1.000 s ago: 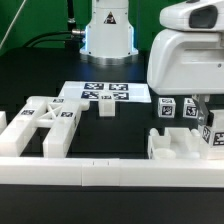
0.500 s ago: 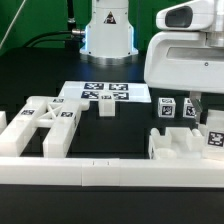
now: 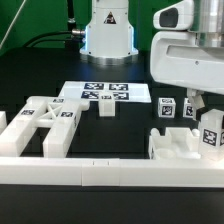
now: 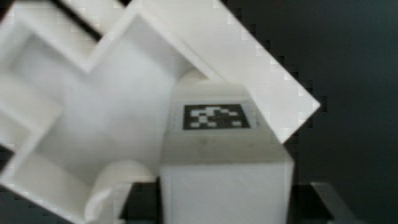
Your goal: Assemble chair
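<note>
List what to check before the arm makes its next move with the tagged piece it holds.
1. Grip: gripper shut on the tagged peg: ok.
2. Peg sitting centred in the grip, by the wrist view: ok.
3. Peg lined up with a slot in the notched block: cannot tell.
4. Loose peg beside the gripper not touching it: cannot tell.
5. X-braced frame well away from the arm, at the exterior view's left: ok.

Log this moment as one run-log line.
gripper: shut on peg | peg: by notched block, exterior view's right | X-braced frame: untouched, exterior view's left
</note>
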Robot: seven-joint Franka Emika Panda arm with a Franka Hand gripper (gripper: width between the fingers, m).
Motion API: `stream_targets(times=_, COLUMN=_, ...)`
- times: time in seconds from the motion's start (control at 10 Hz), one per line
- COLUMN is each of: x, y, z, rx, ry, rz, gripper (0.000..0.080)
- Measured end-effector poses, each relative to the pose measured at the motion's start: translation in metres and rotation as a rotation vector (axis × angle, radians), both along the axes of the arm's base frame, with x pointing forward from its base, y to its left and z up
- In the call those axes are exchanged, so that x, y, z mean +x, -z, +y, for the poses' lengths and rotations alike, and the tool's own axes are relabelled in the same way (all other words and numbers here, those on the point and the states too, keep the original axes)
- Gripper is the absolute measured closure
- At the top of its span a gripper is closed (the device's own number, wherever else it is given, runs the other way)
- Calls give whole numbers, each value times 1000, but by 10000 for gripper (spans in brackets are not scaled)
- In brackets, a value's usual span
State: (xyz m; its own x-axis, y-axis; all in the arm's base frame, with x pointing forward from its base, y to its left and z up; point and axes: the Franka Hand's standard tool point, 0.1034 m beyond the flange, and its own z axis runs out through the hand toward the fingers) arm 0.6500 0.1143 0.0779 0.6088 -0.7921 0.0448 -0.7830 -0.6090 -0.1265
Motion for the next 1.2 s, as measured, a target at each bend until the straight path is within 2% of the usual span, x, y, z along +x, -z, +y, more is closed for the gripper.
stream_targets(times=0.3, x=-2, y=0, z=3, rx=43, ry=344, rz=24, gripper=512)
stream_targets(times=0.6, x=-2, y=0, z=2, rx=60, ry=418, rz=29, gripper=512)
stream_targets(times=0.7, x=-2, y=1, z=3, rx=57, ry=392, rz=28, gripper=422)
stream_targets(times=0.8, x=-2, y=1, z=3, rx=52, ry=354, rz=27, gripper=281)
stream_targets(times=0.9, x=-2, y=1, z=3, rx=45, ry=294, rz=24, gripper=192)
stream_targets(times=1.2, x=-3, y=3, z=8, rx=13, ry=27, rz=8, gripper=152)
